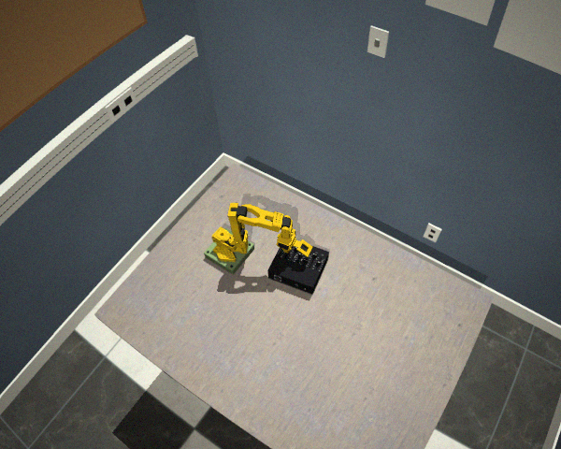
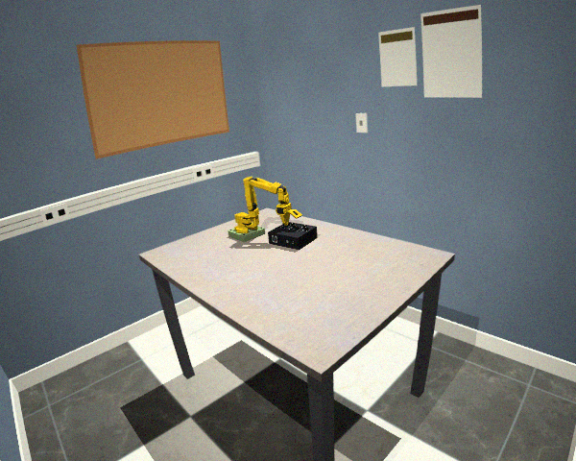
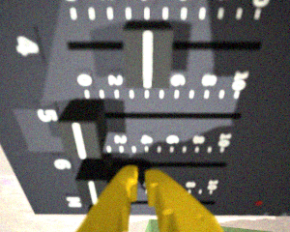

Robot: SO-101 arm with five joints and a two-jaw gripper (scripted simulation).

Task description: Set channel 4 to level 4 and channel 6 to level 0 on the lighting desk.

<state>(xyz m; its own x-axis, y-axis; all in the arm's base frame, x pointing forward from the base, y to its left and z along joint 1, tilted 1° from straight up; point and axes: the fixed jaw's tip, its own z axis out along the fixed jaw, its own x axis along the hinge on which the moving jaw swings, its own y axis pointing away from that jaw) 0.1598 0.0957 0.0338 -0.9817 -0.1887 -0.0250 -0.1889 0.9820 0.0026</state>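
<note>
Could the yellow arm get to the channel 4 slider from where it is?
Probably yes: the arm bends over the desk, and nothing visible blocks the channel 4 slider.

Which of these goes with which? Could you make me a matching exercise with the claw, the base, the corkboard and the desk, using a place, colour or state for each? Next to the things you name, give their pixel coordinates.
Things:
1. Claw (image 1: 284, 250) (image 2: 286, 223) (image 3: 141, 174)
2. Base (image 1: 210, 254) (image 2: 249, 236) (image 3: 152, 227)
3. Corkboard (image 1: 53, 52) (image 2: 154, 94)
4. Desk (image 1: 297, 275) (image 2: 284, 239) (image 3: 266, 159)

Matches:
A. On the wall
B. Black, with faders
C. Shut
D. Green

Right pairs: 1-C, 2-D, 3-A, 4-B
</note>
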